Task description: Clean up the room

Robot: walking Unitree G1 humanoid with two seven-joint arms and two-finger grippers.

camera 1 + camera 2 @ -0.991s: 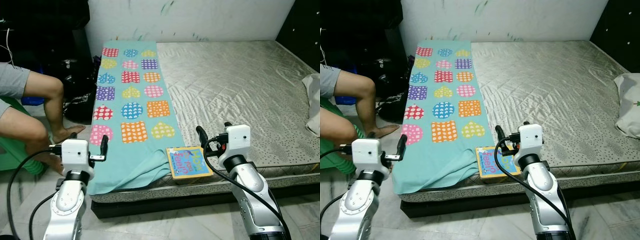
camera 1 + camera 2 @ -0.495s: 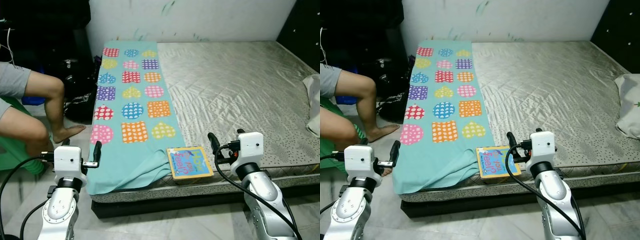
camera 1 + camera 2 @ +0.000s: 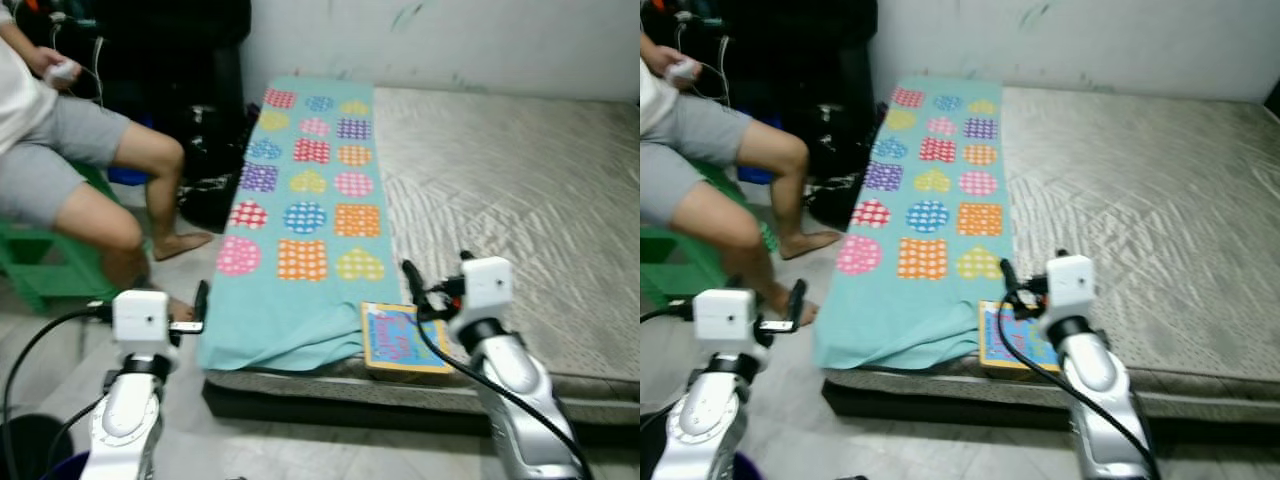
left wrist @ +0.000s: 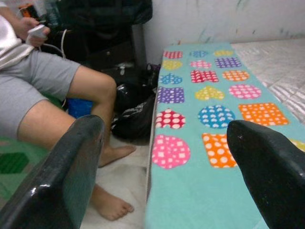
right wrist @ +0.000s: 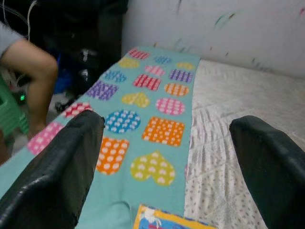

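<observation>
Step in hand, by judgement: approach to the bed, nothing grasped; the next move calls for lowering the right gripper (image 3: pixel 437 281) onto the book (image 3: pixel 398 340) and closing on its near edge. Book: flat on the mattress (image 3: pixel 520 200) at its front edge, touching the bunched corner of the teal patterned blanket (image 3: pixel 305 210), just below and ahead of the right gripper, whose fingers stand wide apart. Left gripper (image 3: pixel 200 303): fingers apart, over the floor beside the blanket's hanging edge, a seated person (image 3: pixel 90 190) near.
</observation>
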